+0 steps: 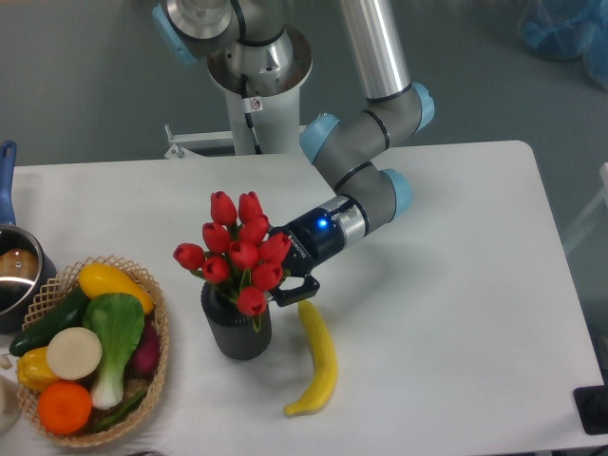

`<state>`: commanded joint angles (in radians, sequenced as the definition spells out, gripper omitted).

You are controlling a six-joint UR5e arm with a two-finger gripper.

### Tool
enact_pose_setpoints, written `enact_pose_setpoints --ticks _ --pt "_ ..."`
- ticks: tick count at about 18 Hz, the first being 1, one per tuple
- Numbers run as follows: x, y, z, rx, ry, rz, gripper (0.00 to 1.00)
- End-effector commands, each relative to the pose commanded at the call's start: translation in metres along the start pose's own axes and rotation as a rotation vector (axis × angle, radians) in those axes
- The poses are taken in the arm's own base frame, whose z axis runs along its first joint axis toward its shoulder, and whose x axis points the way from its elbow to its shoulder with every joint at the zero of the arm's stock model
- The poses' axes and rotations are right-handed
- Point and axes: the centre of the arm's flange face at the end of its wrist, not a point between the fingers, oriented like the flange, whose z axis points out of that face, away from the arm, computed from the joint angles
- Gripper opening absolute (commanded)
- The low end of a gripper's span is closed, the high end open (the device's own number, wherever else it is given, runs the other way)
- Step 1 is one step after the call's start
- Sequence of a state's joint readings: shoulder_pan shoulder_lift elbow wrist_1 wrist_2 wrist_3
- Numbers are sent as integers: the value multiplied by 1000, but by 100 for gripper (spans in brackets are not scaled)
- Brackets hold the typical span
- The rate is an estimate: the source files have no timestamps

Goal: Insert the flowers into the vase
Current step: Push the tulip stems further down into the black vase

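The flowers (240,249) stood with their stems down in the vase (238,328), which sat on the white table (456,285) a little left of the middle, toward the front edge. The red buds spread wider than the vase's mouth and hid most of it, so how deep the stems had gone could not be seen. The gripper (281,285) reached in from the right, level with the lower buds, its fingers mostly hidden behind the bunch; whether it gripped the stems or had let go could not be told. A dark finger showed just to the right of the vase's rim.

The step in hand looked like the end of the insertion, with the bunch seated or nearly so. The next move probably called for opening the fingers, if closed, and drawing away from the vase without dragging the buds or tipping it.

A banana (318,361) lay just right of the vase, near the front edge. A basket (161,328) of vegetables sat at the front left corner, with a steel pot (14,275) at the left edge.
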<state>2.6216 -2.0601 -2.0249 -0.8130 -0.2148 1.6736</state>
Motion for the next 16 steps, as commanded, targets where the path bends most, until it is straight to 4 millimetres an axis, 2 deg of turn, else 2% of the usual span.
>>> enact_pose_setpoints --ticks 1,4,5,9,16 --pt "0 0 0 0 0 3 76" --pt "1 -1 0 0 0 1 93" --pt "2 -1 0 0 0 1 95" --pt "3 -2 0 0 1 5 99" --pt "2 0 -3 -59 0 10 100"
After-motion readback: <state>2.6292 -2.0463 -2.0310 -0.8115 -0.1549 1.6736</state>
